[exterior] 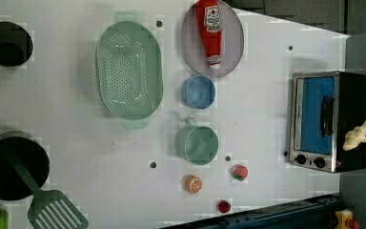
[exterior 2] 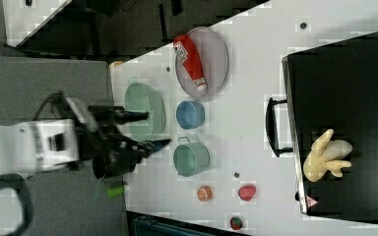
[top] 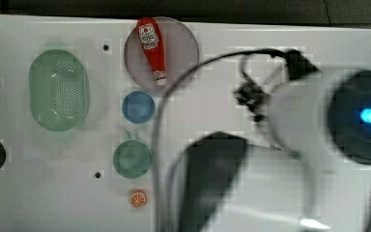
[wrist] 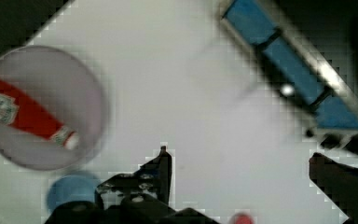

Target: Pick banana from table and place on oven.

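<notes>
The pale-yellow banana [exterior: 357,136] lies on the black top of the oven [exterior: 314,119], near the knob end. In the right view the banana [exterior 2: 325,157] rests on the oven's top [exterior 2: 344,88], close to the front edge by the door handle. My gripper [exterior 2: 157,129] is open and holds nothing. It hangs well away from the oven, toward the right view's left, in front of the green cup and colander. In the wrist view the gripper [wrist: 237,156] has its two dark fingers spread wide over the white table [wrist: 177,93], with the oven [wrist: 293,70] beyond.
A ketchup bottle [exterior: 211,28] lies on a grey plate [exterior: 233,47]. A blue bowl [exterior: 198,91], a green cup [exterior: 198,144] and a green colander [exterior: 129,70] stand mid-table. An orange slice [exterior: 193,183], two strawberries [exterior: 239,172], black pots [exterior: 9,164] and a spatula [exterior: 55,210] sit nearby.
</notes>
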Available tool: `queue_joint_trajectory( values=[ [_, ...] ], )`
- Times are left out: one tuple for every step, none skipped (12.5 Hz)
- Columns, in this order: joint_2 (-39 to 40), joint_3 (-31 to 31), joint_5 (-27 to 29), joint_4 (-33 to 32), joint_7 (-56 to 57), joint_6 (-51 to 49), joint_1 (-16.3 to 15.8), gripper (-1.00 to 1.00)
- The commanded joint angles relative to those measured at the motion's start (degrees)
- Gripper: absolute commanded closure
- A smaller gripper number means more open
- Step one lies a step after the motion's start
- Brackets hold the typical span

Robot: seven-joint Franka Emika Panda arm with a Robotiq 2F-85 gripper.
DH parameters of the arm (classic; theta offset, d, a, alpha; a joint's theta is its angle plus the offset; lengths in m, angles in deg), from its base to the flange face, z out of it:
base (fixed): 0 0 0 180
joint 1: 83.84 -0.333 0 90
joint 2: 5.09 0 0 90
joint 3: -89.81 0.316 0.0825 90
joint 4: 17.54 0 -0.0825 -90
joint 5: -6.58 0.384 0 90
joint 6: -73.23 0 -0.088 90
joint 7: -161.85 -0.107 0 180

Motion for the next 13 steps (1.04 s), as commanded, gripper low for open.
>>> queue_joint_trajectory(
  values=[
    [-2.17, 5.49, 1.17, -0.76, -15.73, -4.07, -2.19, -1.00],
    [-2.46, 6.32, 1.17, -0.75, -16.71, -5.01, -2.19, -1.00],
    [-2.78, 6.58, 1.17, -0.74, -16.94, -5.21, -2.19, -1.00],
    [-3.09, 6.47, 1.16, -0.73, -16.94, -5.20, -2.15, -1.00],
    [-3.27, 6.30, 1.13, -0.74, -16.93, -5.19, -2.11, -1.00],
    [-3.27, 6.17, 1.12, -0.74, -16.93, -5.09, -2.04, -1.00],
    [-3.24, 6.16, 1.12, -0.77, -16.93, -5.09, -2.01, -1.00],
    [-3.20, 6.17, 1.12, -0.78, -16.93, -5.09, -2.01, -1.00],
    [-3.16, 6.19, 1.12, -0.77, -16.93, -5.09, -2.01, -1.00],
    [-3.11, 6.19, 1.12, -0.77, -16.93, -5.09, -2.01, -1.00],
    [-3.10, 6.19, 1.12, -0.78, -16.93, -5.09, -2.01, -1.00],
    [-3.08, 6.19, 1.12, -0.78, -16.93, -5.09, -2.01, -1.00],
    [-3.09, 6.19, 1.12, -0.79, -16.93, -5.09, -2.01, -1.00]
  ],
)
